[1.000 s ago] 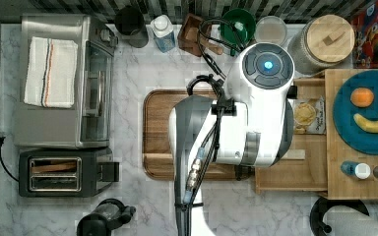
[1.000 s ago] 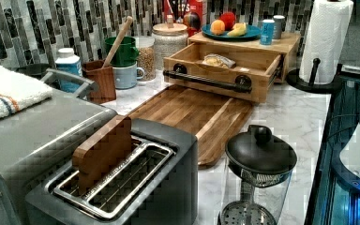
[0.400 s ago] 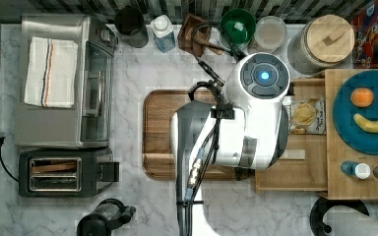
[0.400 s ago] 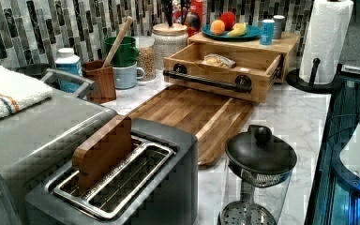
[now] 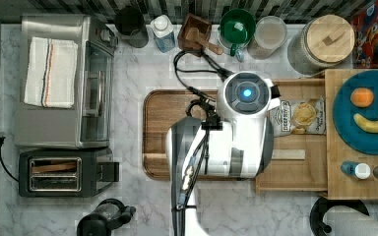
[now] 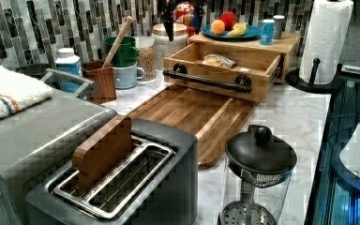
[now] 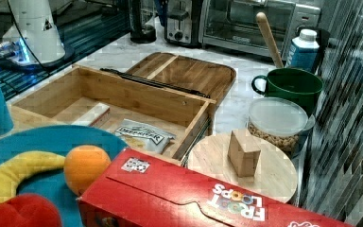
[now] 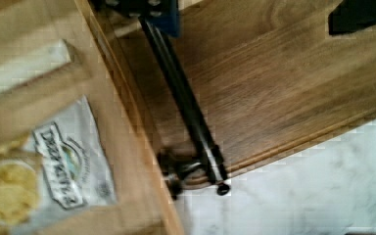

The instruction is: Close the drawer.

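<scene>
Arm (image 5: 236, 137): the white body has shifted toward the top view's left and slightly down over the last second. It now covers less of the drawer and more of the brown tray (image 5: 165, 123). Nothing else on the worktop (image 5: 138, 206) moved; in the left view the drawer sits as before.

Drawer (image 7: 94, 101): light wood, shallow, thin raised walls, flat bottom. It is pulled well out of the bamboo-coloured cabinet (image 6: 281, 47), with its front over the near end of the brown tray. Open, not pushed in. A small white box lies on the floor. A black bar handle (image 6: 206, 80) runs along the front on two round mounts. In the wrist view the handle (image 8: 188, 112) runs diagonally, just off the drawer front, with one end mount and its screw visible over the tray edge.

Chip bag (image 7: 142, 135): lies flat on the drawer bottom, on the jar side.

Hand (image 8: 247, 14): dark parts show at the edge of the wrist view, one over the handle's far end, the other over the tray. The fingers stand spread apart and hold nothing. No contact with the handle yet.
</scene>
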{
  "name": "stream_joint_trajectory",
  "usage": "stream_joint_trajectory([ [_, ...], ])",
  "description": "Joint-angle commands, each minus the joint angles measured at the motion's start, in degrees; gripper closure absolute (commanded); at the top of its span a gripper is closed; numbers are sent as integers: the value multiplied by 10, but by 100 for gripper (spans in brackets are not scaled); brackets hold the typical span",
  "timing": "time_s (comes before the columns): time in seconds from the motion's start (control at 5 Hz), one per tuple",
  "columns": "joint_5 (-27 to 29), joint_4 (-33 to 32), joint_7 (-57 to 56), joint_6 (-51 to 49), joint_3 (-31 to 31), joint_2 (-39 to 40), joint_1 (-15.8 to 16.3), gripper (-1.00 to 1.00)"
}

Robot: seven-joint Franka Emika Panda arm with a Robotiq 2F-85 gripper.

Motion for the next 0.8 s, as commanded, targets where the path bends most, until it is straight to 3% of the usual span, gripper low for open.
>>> stream_joint_trajectory([
  [0.2, 5, -70, -118, 62, 36, -36, 37, 100],
  [0.4, 29, -71, -173, 72, 15, 4, 41, 100],
  [0.8, 26, -85, -195, 125, 29, 61, 28, 100],
])
